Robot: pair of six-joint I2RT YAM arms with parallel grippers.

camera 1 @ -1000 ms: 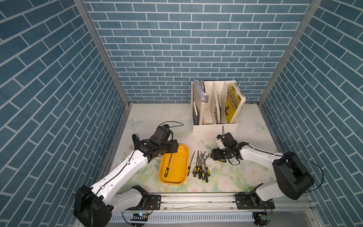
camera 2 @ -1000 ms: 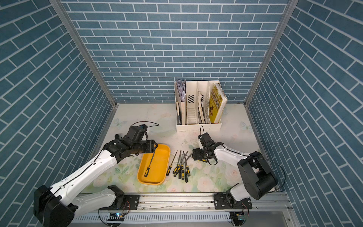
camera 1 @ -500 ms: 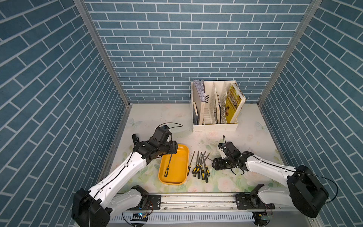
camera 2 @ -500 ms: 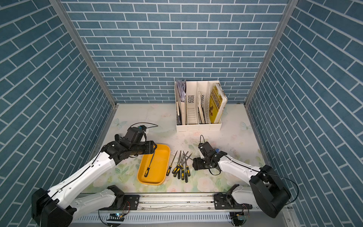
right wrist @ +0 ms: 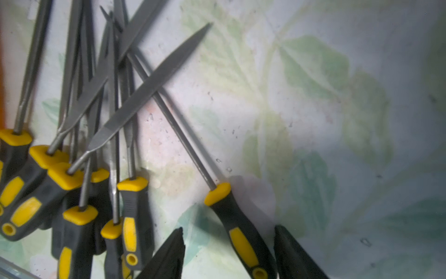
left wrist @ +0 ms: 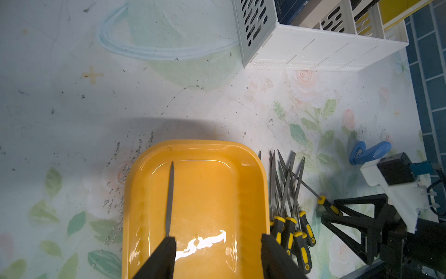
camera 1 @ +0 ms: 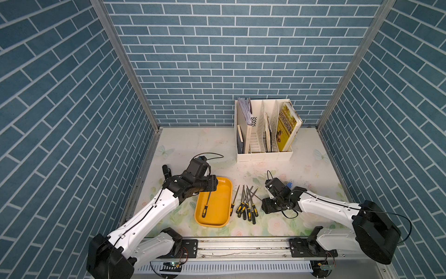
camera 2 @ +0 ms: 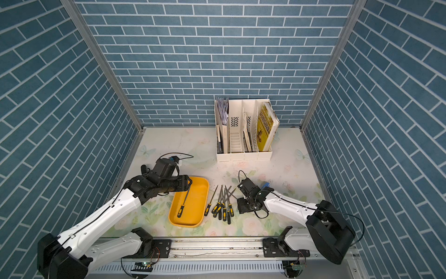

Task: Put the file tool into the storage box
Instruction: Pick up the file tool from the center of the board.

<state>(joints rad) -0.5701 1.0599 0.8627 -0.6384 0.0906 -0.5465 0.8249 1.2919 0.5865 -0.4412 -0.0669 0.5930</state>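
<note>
The storage box (camera 1: pixel 213 224) (camera 2: pixel 185 223) is a shallow yellow-orange tray at the front left of the table. One file tool (camera 1: pixel 207 201) (left wrist: pixel 170 200) lies inside it, its handle toward the front. My left gripper (camera 1: pixel 213 186) (left wrist: pixel 218 248) hovers open over the tray's far end, and one finger hides that file's handle in the left wrist view. Several more files (camera 1: pixel 245 205) (right wrist: pixel 96 120) with black-and-yellow handles lie crossed just right of the tray. My right gripper (camera 1: pixel 265 208) (right wrist: pixel 229 229) is open, its jaws on either side of the rightmost file's handle (right wrist: pixel 239 229).
A tall white desk organiser (camera 1: pixel 264 149) with books stands at the back right. A small blue object (camera 1: pixel 289 185) (left wrist: pixel 369 151) lies on the floral table behind the right wrist. Blue brick walls enclose three sides, and a metal rail (camera 1: pixel 241 246) runs along the front.
My right arm has moved toward the front and brought its gripper over the handle end of the heap of files. The left arm and the file in the tray have stayed put.
</note>
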